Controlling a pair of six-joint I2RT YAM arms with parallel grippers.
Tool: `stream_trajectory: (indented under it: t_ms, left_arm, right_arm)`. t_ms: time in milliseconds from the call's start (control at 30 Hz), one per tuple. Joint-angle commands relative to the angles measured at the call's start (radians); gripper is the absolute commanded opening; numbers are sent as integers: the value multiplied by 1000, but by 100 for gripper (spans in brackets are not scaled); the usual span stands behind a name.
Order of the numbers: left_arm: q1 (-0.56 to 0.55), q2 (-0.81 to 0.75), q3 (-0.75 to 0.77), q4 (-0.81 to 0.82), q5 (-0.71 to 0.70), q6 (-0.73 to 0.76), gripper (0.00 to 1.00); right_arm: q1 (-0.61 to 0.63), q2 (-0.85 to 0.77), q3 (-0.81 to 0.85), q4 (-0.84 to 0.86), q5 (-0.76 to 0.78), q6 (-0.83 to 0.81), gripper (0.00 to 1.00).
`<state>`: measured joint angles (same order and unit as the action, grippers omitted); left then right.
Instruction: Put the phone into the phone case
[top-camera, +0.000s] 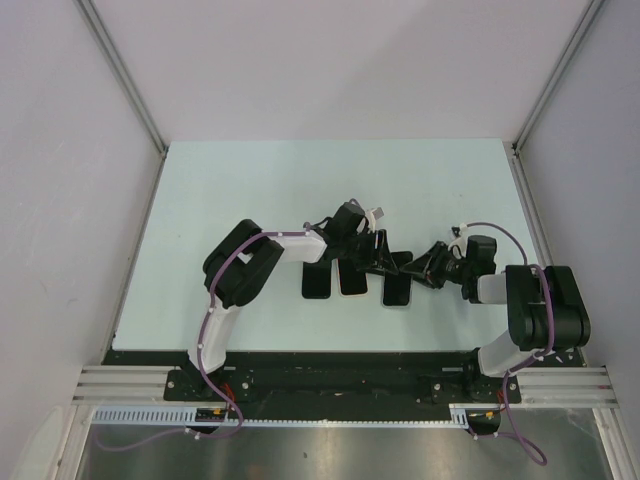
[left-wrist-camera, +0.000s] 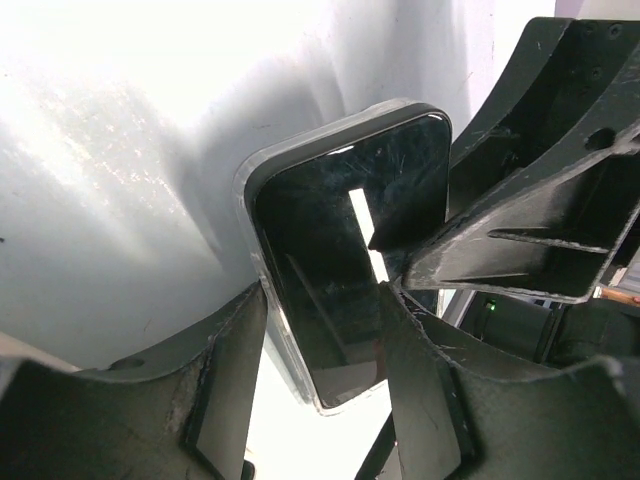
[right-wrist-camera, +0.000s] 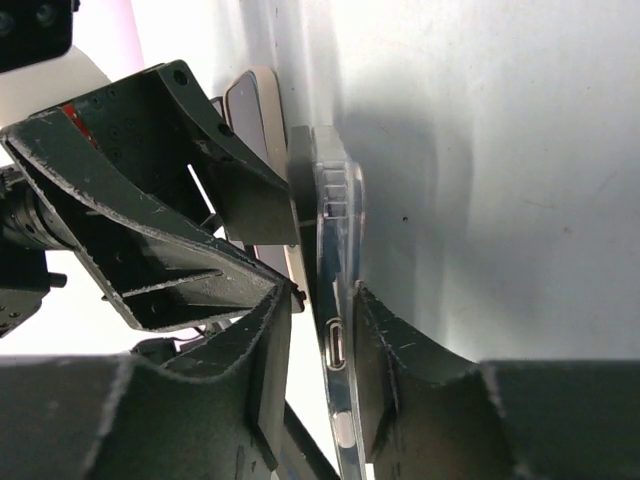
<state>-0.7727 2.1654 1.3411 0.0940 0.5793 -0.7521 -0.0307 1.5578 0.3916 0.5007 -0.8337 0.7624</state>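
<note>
Top external view: we are counting three dark slabs (top-camera: 316, 282) (top-camera: 352, 278) (top-camera: 397, 290) lying side by side mid-table (top-camera: 250, 190), with both claws meeting at the rightmost one. Through the wrist views we are seeing the phone (left-wrist-camera: 330, 270) sitting inside the clear case (right-wrist-camera: 338, 240), the rim framing its screen. The left claw (left-wrist-camera: 322, 300) is straddling its lower end, half spread. The right claw (right-wrist-camera: 323, 295) is flanking its thin edge, one finger (left-wrist-camera: 430, 245) touching the screen. We cannot tell whether either is gripping. Bare table is lying open all round, its edges well apart from the slabs.
</note>
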Motion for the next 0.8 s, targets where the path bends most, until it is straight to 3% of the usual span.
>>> stream_trajectory:
  t_ms: [0, 33, 133, 433, 533, 767]
  left_arm:
    - [-20, 5, -7, -63, -32, 28, 56]
    - [-19, -4, -7, -65, -30, 34, 56]
    - [-14, -56, 12, -127, -38, 80, 58]
    - [41, -357, -34, -277, -55, 214, 77]
    - [53, -467, -94, -267, -17, 244, 83]
    - [59, -622, -233, -122, 172, 223, 84]
  right_arm:
    - [25, -2, 46, -53, 33, -61, 26]
    - [25, -5, 55, -62, 42, -77, 13]
    - [20, -27, 67, -85, 51, -94, 1]
    - [23, -275, 78, -68, -67, -84, 0]
    - [60, -395, 76, -64, -79, -83, 0]
    - [130, -620, 50, 58, -93, 1, 0]
